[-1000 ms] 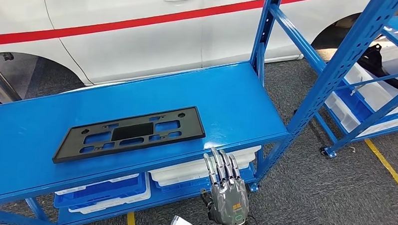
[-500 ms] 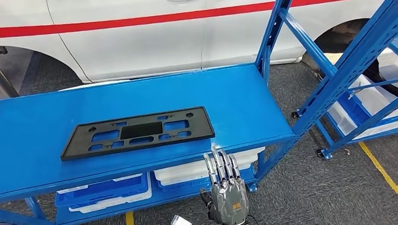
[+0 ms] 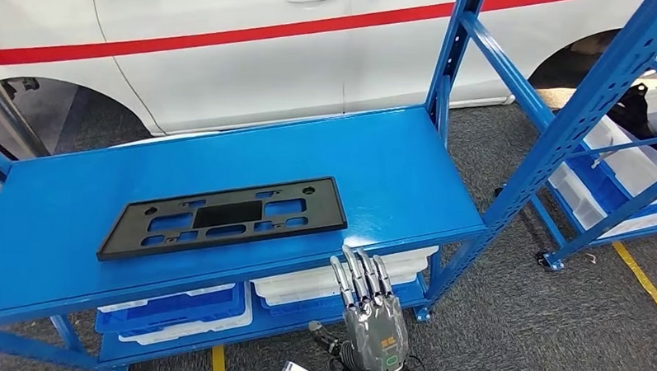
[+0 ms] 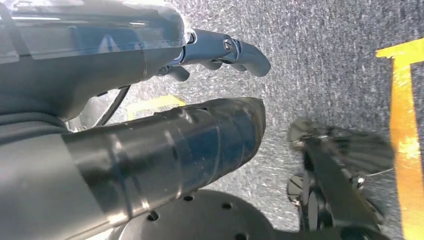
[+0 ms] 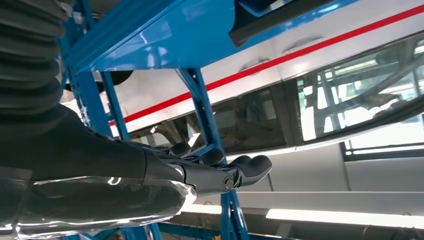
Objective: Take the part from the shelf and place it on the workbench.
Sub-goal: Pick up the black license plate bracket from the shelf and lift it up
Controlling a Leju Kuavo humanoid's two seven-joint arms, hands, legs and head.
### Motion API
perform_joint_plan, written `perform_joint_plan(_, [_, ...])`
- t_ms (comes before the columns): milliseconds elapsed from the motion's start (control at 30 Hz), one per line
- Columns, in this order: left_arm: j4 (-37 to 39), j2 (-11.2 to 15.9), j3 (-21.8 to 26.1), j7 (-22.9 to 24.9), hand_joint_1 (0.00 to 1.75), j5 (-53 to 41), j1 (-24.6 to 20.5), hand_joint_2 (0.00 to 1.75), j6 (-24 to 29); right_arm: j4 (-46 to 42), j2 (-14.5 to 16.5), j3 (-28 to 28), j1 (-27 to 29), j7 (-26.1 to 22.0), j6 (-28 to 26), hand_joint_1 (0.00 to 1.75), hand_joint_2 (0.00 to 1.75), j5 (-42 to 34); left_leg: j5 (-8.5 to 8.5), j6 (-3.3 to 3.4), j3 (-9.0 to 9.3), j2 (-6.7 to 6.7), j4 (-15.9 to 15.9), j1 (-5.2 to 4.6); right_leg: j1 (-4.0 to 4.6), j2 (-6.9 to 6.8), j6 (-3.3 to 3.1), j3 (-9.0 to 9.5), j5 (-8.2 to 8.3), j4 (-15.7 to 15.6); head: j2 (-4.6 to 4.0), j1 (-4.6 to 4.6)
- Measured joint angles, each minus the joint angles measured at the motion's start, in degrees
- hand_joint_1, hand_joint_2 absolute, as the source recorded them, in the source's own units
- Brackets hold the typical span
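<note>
Head view: part (image 3: pixel 222 219) flat on shelf (image 3: pixel 408 176)

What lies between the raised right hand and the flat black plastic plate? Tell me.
In the head view, only bare blue shelf surface and its front edge separate the right hand from the flat black plastic plate.

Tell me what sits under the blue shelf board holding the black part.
Under the blue shelf board, below the black part, white bins and blue bins sit on a lower level. The board covers their backs and contents, so those cannot be seen.
</note>
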Motion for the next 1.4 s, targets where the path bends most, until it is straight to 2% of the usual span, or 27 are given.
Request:
perform_joint_plan(67, [0.0, 0.01, 0.0, -0.02, 0.0, 0.02, 0.04, 0.0, -0.05, 0.02, -0.01, 0.02, 0.0, -0.05, 0.04, 0.0, 0.0, 0.0, -2.21, -0.22, -3.21, 0.17, 6.48, 0.01, 0.22, -0.91, -0.2, 0.0, -0.12, 0.05, 0.0, 0.01])
perform_joint_plan(100, [0.0, 0.01, 0.0, -0.03, 0.0, 0.04, 0.09, 0.0, -0.08, 0.03, -0.02, 0.02, -0.01, -0.04, 0.05, 0.0, 0.0, 0.0, -1.78, -0.21, -3.61, 0.27, 7.13, 0.01, 0.32, -1.31, -0.26, 0.06, -0.19, 0.07, 0.0, 0.01])
perform_joint_plan(133, [0.0, 0.01, 0.0, -0.03, 0.0, 0.06, 0.16, 0.0, -0.1, 0.03, -0.02, 0.03, -0.02, -0.03, 0.05, 0.0, 0.0, 0.0, -0.28, -0.13, -2.85, 0.46, 5.44, 0.0, 0.39, -1.69, -0.27, 0.17, -0.27, 0.08, 0.0, 0.01])
perform_joint_plan(167, [0.0, 0.02, -0.01, -0.03, 0.0, 0.07, 0.22, 0.0, -0.12, 0.03, -0.02, 0.04, -0.03, -0.02, 0.05, 0.0, 0.0, 0.0, 1.89, 0.05, -1.09, 0.97, 1.81, -0.04, 0.43, -2.04, -0.23, 0.35, -0.38, 0.08, 0.0, 0.01])
perform_joint_plan(233, [0.0, 0.07, -0.01, -0.04, 0.0, 0.08, 0.17, 0.0, -0.13, 0.02, -0.02, 0.07, -0.05, 0.01, 0.05, 0.0, 0.0, 0.0, 4.9, 0.72, 2.6, 3.12, -5.91, -0.45, 0.63, -2.76, 0.08, 0.66, -0.65, 0.14, 0.0, 0.02])
perform_joint_plan(300, [0.0, 0.11, -0.01, -0.06, 0.0, 0.08, 0.04, 0.0, -0.14, 0.02, -0.02, 0.08, -0.1, 0.04, 0.05, 0.0, 0.0, 0.0, 5.45, 1.41, 3.75, 4.09, -8.89, -0.95, 0.83, -3.51, 0.59, 0.75, -0.8, 0.17, 0.0, 0.02])
perform_joint_plan(367, [0.0, 0.13, -0.01, -0.07, 0.0, 0.08, 0.06, 0.0, -0.15, -0.01, -0.02, 0.08, -0.15, 0.06, 0.04, 0.0, 0.0, 0.0, 5.76, 1.99, 3.63, 3.0, -9.21, -0.9, 0.89, -4.23, 1.17, 0.9, -0.97, 0.17, 0.0, 0.01])
perform_joint_plan(400, [0.0, 0.12, -0.01, -0.07, 0.0, 0.08, 0.09, 0.0, -0.16, -0.03, -0.02, 0.08, -0.19, 0.07, 0.04, 0.0, 0.0, 0.0, 5.95, 2.34, 3.76, 2.54, -9.46, -0.74, 0.84, -3.87, 1.48, 0.85, -1.49, 0.68, 0.0, 0.04])
perform_joint_plan(467, [0.0, 0.1, -0.02, -0.06, 0.0, 0.08, 0.07, 0.0, -0.2, -0.07, -0.04, 0.08, -0.22, 0.07, 0.03, 0.0, 0.0, 0.0, 6.34, 2.98, 4.11, 1.64, -9.93, -0.4, 0.67, -1.95, 1.99, -0.74, -4.24, 4.76, 0.0, 0.09])
perform_joint_plan(533, [0.0, 0.1, -0.02, -0.05, 0.0, 0.08, 0.04, 0.0, -0.22, -0.03, -0.13, 0.08, -0.16, 0.07, 0.03, 0.0, 0.0, 0.0, 6.44, 3.21, 3.99, 0.68, -9.92, -0.45, 0.46, -0.17, 2.22, -4.26, -7.84, 12.27, 0.0, 0.09])
perform_joint_plan(567, [0.0, 0.11, -0.02, -0.05, 0.0, 0.08, 0.04, 0.0, -0.24, 0.01, -0.19, 0.08, -0.11, 0.07, 0.04, 0.0, 0.0, 0.0, 6.45, 3.23, 3.94, 0.11, -9.88, -0.46, 0.39, 0.08, 2.3, -5.81, -8.72, 15.29, 0.0, 0.09])
perform_joint_plan(600, [0.0, 0.12, -0.02, -0.05, 0.0, 0.08, 0.06, 0.0, -0.23, 0.02, -0.23, 0.08, -0.08, 0.07, 0.04, 0.0, 0.0, 0.0, 6.45, 3.23, 3.94, -0.5, -9.84, -0.47, 0.34, 0.18, 2.34, -6.56, -8.52, 16.52, 0.0, 0.09])
perform_joint_plan(633, [0.0, 0.13, -0.02, -0.05, 0.0, 0.08, 0.08, 0.0, -0.23, 0.03, -0.25, 0.08, -0.08, 0.07, 0.05, 0.0, 0.0, 0.0, 6.43, 3.19, 3.98, -1.16, -9.77, -0.46, 0.26, 0.29, 2.34, -6.2, -7.12, 15.42, 0.0, 0.09])
perform_joint_plan(700, [0.0, 0.11, -0.02, -0.05, 0.0, 0.08, 0.08, 0.0, -0.24, 0.03, -0.27, 0.09, -0.09, 0.07, 0.05, 0.0, 0.0, 0.0, 6.26, 2.99, 4.04, -2.25, -9.47, -0.41, 0.03, 0.95, 2.2, -3.08, -2.79, 8.16, 0.0, 0.1])
perform_joint_plan(767, [0.0, 0.1, -0.02, -0.09, 0.0, 0.08, 0.07, 0.0, -0.25, 0.02, -0.28, 0.11, -0.1, 0.07, 0.08, 0.0, 0.0, 0.0, 6.01, 2.5, 3.66, -3.07, -8.86, -0.54, -0.03, 1.79, 1.99, -0.65, -0.54, 2.08, 0.0, 0.09])
perform_joint_plan(867, [0.0, 0.11, -0.02, -0.14, 0.0, 0.07, 0.36, 0.0, -0.26, 0.01, -0.27, 0.17, -0.08, 0.1, 0.11, 0.0, 0.0, 0.0, 5.98, 1.43, 3.16, -3.57, -8.8, -0.51, 0.12, 1.99, 1.26, -0.44, -0.41, 0.86, 0.0, 0.06])
perform_joint_plan(933, [0.0, 0.1, -0.02, -0.14, 0.0, 0.07, 0.42, 0.0, -0.26, 0.01, -0.22, 0.19, -0.09, 0.13, 0.11, 0.0, 0.0, 0.0, 4.81, 0.77, 2.65, -2.38, -7.43, -0.41, 0.03, 1.64, 0.47, -0.16, -0.09, 0.33, 0.0, 0.05])
perform_joint_plan(967, [0.0, 0.09, -0.02, -0.14, 0.0, 0.08, 0.33, 0.0, -0.26, 0.01, -0.19, 0.2, -0.08, 0.06, 0.1, 0.0, 0.0, -0.01, 3.35, 0.51, 1.69, -1.5, -5.16, -0.38, -0.04, 1.37, 0.17, -0.04, 0.03, 0.1, 0.0, 0.03])
perform_joint_plan(1033, [0.0, 0.05, -0.03, -0.15, 0.0, 0.08, 0.07, 0.0, -0.26, 0.02, -0.18, 0.21, -0.04, -0.17, 0.07, 0.0, 0.0, -0.04, -0.43, 0.08, -1.54, -0.16, 2.04, -0.31, 0.08, 0.76, -0.14, -0.07, 0.04, 0.03, 0.0, 0.01])
perform_joint_plan(1067, [0.0, 0.05, -0.04, -0.16, 0.0, 0.08, 0.01, 0.0, -0.26, 0.02, -0.19, 0.21, -0.03, -0.28, 0.05, 0.0, 0.0, -0.07, -1.61, -0.06, -3.0, 0.03, 5.24, -0.29, 0.15, 0.5, -0.17, -0.1, 0.02, 0.05, 0.0, 0.01])
perform_joint_plan(1100, [0.0, 0.05, -0.05, -0.16, 0.0, 0.08, 0.0, 0.0, -0.26, 0.03, -0.19, 0.21, -0.02, -0.34, 0.04, 0.0, 0.0, -0.09, -1.8, -0.13, -3.71, 0.12, 6.83, -0.29, 0.19, 0.29, -0.19, -0.1, 0.0, 0.06, 0.0, 0.01])
perform_joint_plan(1133, [0.0, 0.05, -0.07, -0.15, 0.0, 0.09, 0.04, 0.0, -0.26, 0.03, -0.19, 0.21, -0.03, -0.38, 0.03, 0.0, 0.0, -0.11, -0.92, -0.11, -3.37, 0.2, 6.32, -0.29, 0.22, 0.17, -0.19, -0.07, -0.02, 0.07, 0.0, 0.01])
perform_joint_plan(1167, [0.0, 0.07, -0.09, -0.15, 0.0, 0.09, 0.11, 0.0, -0.26, 0.03, -0.19, 0.21, -0.03, -0.41, 0.02, 0.0, 0.0, -0.12, 0.84, 0.0, -1.98, 0.28, 3.68, -0.29, 0.24, 0.11, -0.17, 0.01, -0.04, 0.08, 0.0, 0.01])
perform_joint_plan(1200, [0.0, 0.09, -0.1, -0.15, 0.0, 0.1, 0.15, 0.0, -0.26, 0.03, -0.19, 0.21, -0.04, -0.44, 0.02, 0.0, 0.0, -0.12, 2.89, 0.21, 0.07, 0.39, -0.35, -0.31, 0.27, 0.08, -0.11, 0.11, -0.09, 0.09, 0.0, 0.0])
perform_joint_plan(1267, [0.0, 0.16, -0.14, -0.16, 0.0, 0.16, 0.12, 0.0, -0.25, 0.03, -0.19, 0.21, -0.08, -0.42, 0.01, 0.0, 0.0, -0.09, 5.21, 0.82, 3.45, 0.59, -7.21, -0.59, 0.49, -0.09, 0.23, 0.18, -0.19, 0.19, 0.0, 0.01])
perform_joint_plan(1300, [0.0, 0.18, -0.17, -0.16, 0.0, 0.2, 0.05, 0.0, -0.24, 0.03, -0.19, 0.21, -0.12, -0.37, 0.01, 0.0, 0.0, -0.07, 5.47, 1.14, 4.12, 0.59, -8.81, -0.76, 0.55, -0.22, 0.49, 0.17, -0.22, 0.21, 0.0, 0.01])
perform_joint_plan(1400, [0.0, 0.17, -0.26, -0.16, 0.0, 0.3, -0.03, 0.0, -0.24, 0.03, -0.25, 0.22, -0.42, 0.14, 0.02, 0.0, 0.0, -0.01, 5.64, 2.03, 4.26, 0.16, -9.53, -0.78, 0.51, -0.6, 1.43, 0.27, -0.33, 0.25, 0.0, 0.03])
